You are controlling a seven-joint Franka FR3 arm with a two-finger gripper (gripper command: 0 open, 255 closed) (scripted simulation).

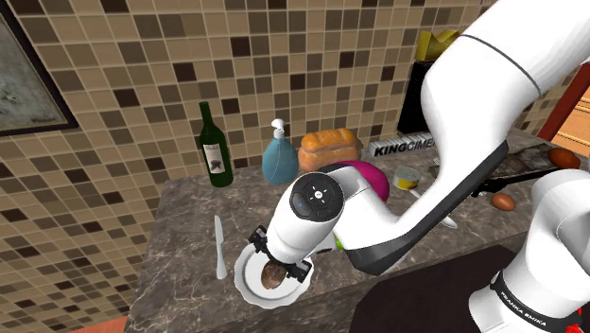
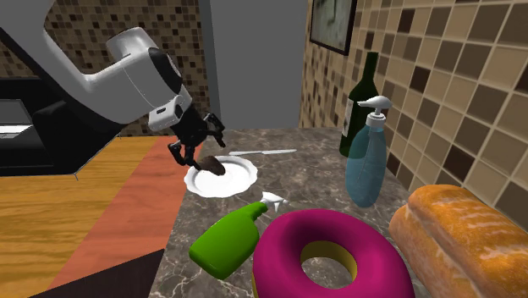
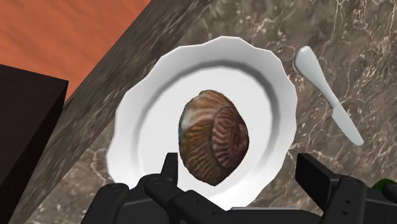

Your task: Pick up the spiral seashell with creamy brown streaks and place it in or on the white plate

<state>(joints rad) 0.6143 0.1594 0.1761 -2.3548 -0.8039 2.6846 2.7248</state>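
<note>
Wrist view: we look down past the fingers onto the seashell, which lies in the well of the plate.
Fingers: spread wide, one on either side of the seashell, clasping nothing. One stands well clear of it. The other is close to its edge, and we cannot tell whether it brushes it.
Second exterior view: the fingers hang just above the plate, pointing down at the seashell.
Seashell's place: on the plate, near its middle. In the shoulder view it is the brown lump under the arm's wrist.
Plate's place: white, with a wavy rim, close to the edge of the marbled desk. A pale knife lies beside it, apart from the rim.
Step in hand: we judge the placing made, since the seashell seems to rest on the plate by its own weight. What is left is to let go cleanly and pull back.
Next move: it calls for a straight lift away from the plate with the fingers apart, so that neither nudges the seashell or catches the rim. With the plate so near the desk's edge, a sideways drag looks risky to us.
Seashell's look: plump and rounded, brown with creamy streaks. Fine ribbed lines curl round toward a spiral on one face, and the surface has a slight gloss.
</note>
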